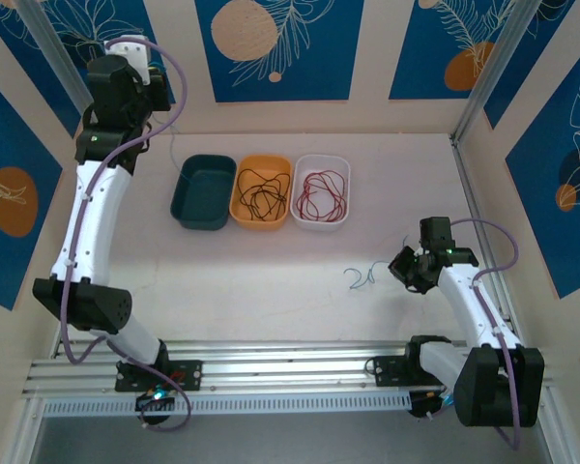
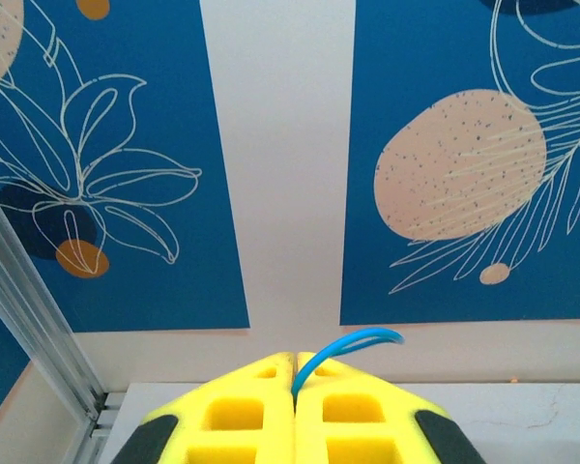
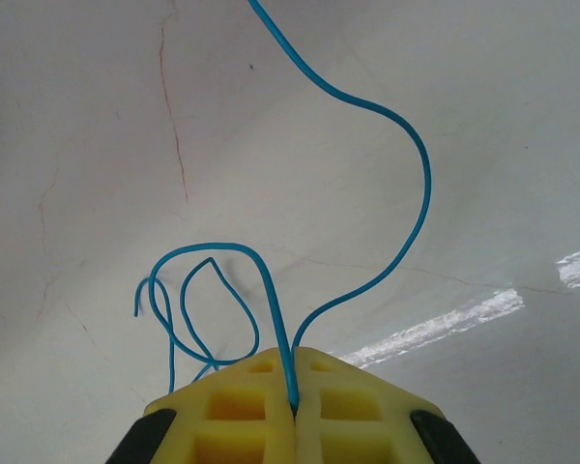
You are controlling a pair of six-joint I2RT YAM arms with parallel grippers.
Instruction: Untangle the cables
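The right gripper (image 3: 295, 360) is pressed together on the blue cable (image 3: 428, 184), which leaves its fingertips and curls into loose loops on the table (image 1: 271, 290), in front of the orange bin (image 1: 261, 160) and to its right. The left gripper (image 2: 295, 360), raised well to the left of that bin near the back wall, is also clamped on a blue strand that arcs out from its tips. The black cable (image 1: 261, 193) lies coiled inside the orange bin. The red cable (image 1: 322, 193) lies in the white bin (image 1: 321, 159) just right of it. The teal bin (image 1: 201, 193) sits just left.
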